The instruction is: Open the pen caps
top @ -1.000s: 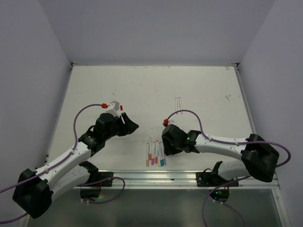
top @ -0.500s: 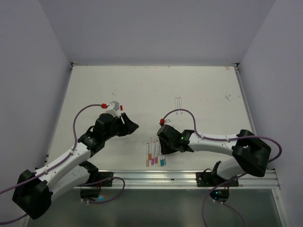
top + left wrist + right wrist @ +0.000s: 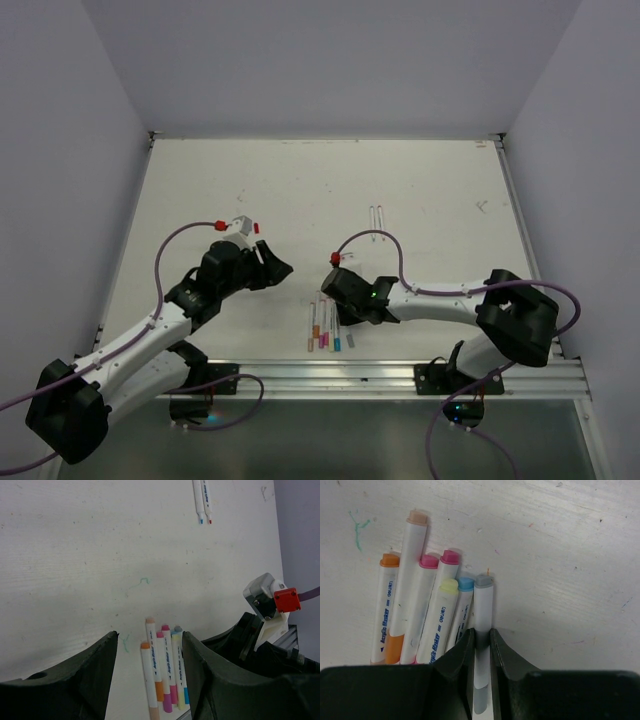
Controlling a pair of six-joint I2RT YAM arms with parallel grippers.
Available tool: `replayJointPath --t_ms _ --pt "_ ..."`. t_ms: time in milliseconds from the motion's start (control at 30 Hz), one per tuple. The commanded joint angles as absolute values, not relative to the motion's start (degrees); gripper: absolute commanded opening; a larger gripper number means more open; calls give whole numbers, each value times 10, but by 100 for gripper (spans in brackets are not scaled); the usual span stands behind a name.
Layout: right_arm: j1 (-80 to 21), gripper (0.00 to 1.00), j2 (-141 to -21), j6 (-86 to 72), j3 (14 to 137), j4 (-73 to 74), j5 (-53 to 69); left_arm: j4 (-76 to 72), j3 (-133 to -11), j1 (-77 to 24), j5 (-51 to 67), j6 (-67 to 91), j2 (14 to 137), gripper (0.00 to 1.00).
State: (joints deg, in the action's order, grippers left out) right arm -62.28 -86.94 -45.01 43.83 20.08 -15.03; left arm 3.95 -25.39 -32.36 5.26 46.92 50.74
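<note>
Several white-barrelled pens [image 3: 326, 330] lie side by side near the table's front edge. Their coloured pen caps point toward the arms, such as the orange one [image 3: 394, 648]. My right gripper [image 3: 481, 634] is shut on the rightmost pen [image 3: 483, 602], the one with grey ends. Both fingers press its white barrel just above its grey cap [image 3: 480, 700]. In the top view that gripper [image 3: 338, 305] sits over the row's right side. My left gripper [image 3: 281, 268] hangs open to the left of the pens. In the left wrist view the left gripper [image 3: 150, 636] frames the pens [image 3: 162, 672] and holds nothing.
Two more thin pens [image 3: 376, 217] lie farther back at mid-table, their coloured tips bare [image 3: 202, 500]. A metal rail [image 3: 380, 378] runs along the front edge just below the pen row. Purple cables with red connectors [image 3: 219, 223] loop over both arms.
My right gripper has slid left onto the pen row and its jaws have closed on the grey-ended pen. The left arm has stayed put.
</note>
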Motion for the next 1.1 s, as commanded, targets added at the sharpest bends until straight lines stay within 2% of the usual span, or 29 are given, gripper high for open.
replayJointPath --t_ms 0,100,233,367,467,633,867,1067 --pt "-627 9 -874 -461 441 227 -196 19 -252 -328 71 462 502 57" --pt "-627 0 -862 -457 450 254 -217 10 -252 -328 87 460 503 57" --pt "-625 0 -834 -437 481 309 -259 -43 -243 -327 126 454 501 55" --pt "-594 0 -780 -400 522 335 -258 -195 -201 -327 215 468 498 57" --pt "-549 0 -730 -375 531 294 -183 -286 -174 -328 276 496 505 59" --pt "-519 0 -682 -368 543 229 -102 -348 -167 -343 294 503 526 55" --pt "-519 0 -632 -410 500 59 -72 -381 -177 -378 277 513 565 51" --pt "-519 0 -605 -424 472 4 -83 -398 -183 -417 234 530 588 50"
